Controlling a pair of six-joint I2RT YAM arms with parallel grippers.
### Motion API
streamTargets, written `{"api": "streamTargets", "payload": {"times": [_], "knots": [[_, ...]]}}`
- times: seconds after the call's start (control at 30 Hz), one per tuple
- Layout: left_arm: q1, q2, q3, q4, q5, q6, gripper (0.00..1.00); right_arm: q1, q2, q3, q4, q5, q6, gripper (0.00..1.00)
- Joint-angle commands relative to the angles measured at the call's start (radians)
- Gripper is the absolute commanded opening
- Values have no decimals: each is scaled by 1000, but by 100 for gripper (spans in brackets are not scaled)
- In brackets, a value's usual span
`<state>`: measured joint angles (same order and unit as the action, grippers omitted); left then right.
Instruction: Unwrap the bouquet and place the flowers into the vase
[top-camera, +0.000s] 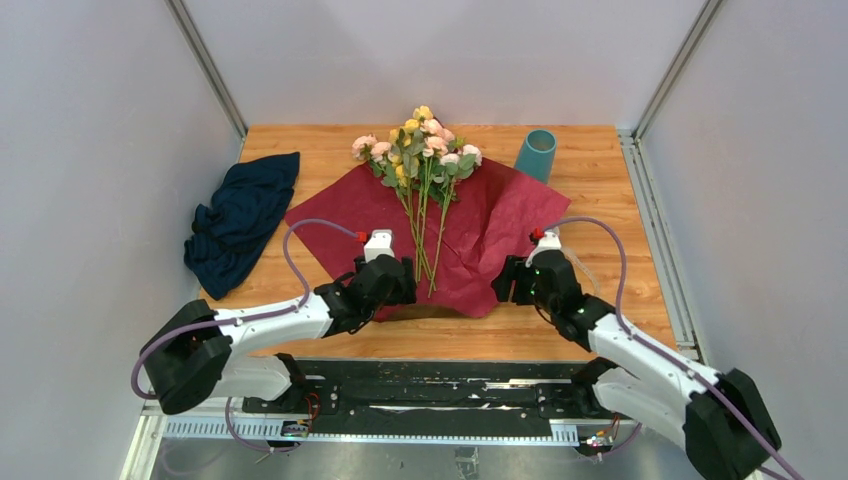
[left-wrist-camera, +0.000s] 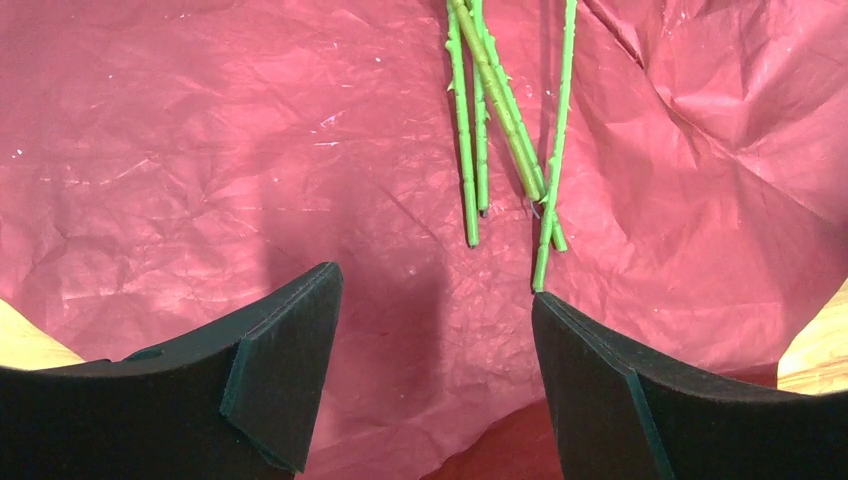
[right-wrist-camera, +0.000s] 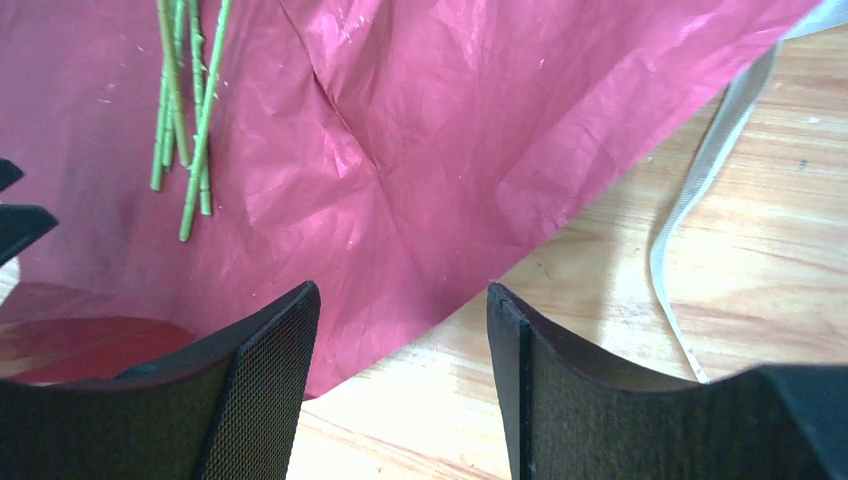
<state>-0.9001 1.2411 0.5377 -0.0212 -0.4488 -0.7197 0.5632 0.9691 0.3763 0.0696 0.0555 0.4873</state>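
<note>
The bouquet lies unwrapped. Its maroon paper (top-camera: 500, 220) is spread flat on the table, and the flowers (top-camera: 425, 150) rest on it with their blooms at the far side and their green stems (left-wrist-camera: 470, 150) pointing toward me. My left gripper (top-camera: 402, 288) stands open just over the paper (left-wrist-camera: 200, 150), with the stem ends right in front of its fingertips and nothing between them. At the paper's near right edge (right-wrist-camera: 450, 130) my right gripper (top-camera: 510, 282) is open and empty, partly over bare wood. The teal vase (top-camera: 537, 153) stands at the back right, beyond the paper.
A dark navy cloth (top-camera: 240, 220) is crumpled at the table's left edge. A pale ribbon (right-wrist-camera: 700, 180) lies loose on the wood to the right of the paper. Grey walls enclose the table on three sides.
</note>
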Motion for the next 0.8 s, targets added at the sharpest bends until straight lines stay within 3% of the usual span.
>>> {"api": "streamTargets", "payload": {"times": [0.0,0.17,0.5,0.77], "knots": [[-9,14,22,51,2,-10,79,8,-144,-39,-135,47,24,66],[-17,27,22,56,10,-12,79,7,-221,-116,-95,107,31,66],[-19,11,14,53,-2,-2,79,5,38,-124,153,64,38,64],[-19,17,12,26,-28,6,78,-8,120,-86,197,25,23,63]]}}
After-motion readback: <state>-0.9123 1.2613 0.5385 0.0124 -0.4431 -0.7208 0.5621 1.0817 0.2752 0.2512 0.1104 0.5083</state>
